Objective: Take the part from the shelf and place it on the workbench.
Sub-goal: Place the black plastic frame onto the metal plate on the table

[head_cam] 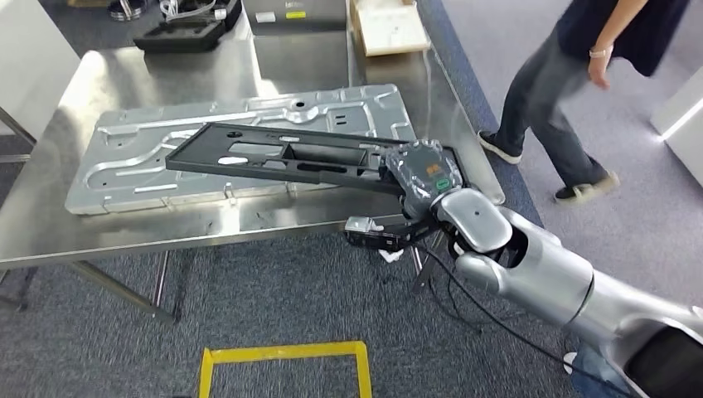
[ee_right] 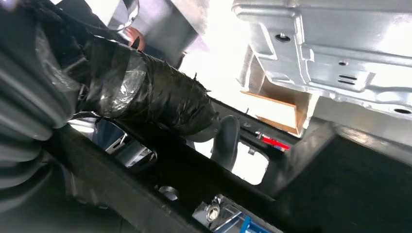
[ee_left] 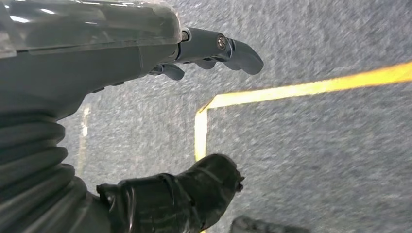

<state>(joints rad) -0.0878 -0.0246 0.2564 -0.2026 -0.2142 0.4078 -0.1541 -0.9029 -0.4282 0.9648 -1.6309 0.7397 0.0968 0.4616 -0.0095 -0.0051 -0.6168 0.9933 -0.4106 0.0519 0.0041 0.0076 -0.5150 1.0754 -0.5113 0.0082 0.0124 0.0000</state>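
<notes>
A long black plastic frame part (head_cam: 282,155) is held slanted above the stamped silver metal panel (head_cam: 141,153) on the steel workbench (head_cam: 124,70). My right hand (head_cam: 423,178) grips the frame's right end, at the bench's right front corner. In the right wrist view the taped thumb (ee_right: 155,99) presses on the black frame (ee_right: 350,174), with the silver panel (ee_right: 340,43) beyond. My left hand (ee_left: 145,107) hangs over grey carpet, fingers apart and holding nothing.
A person (head_cam: 572,75) walks past the bench's right side. A black case (head_cam: 178,33), a grey box (head_cam: 294,16) and a cardboard box (head_cam: 390,29) stand at the bench's far end. Yellow floor tape (head_cam: 282,356) marks the carpet in front.
</notes>
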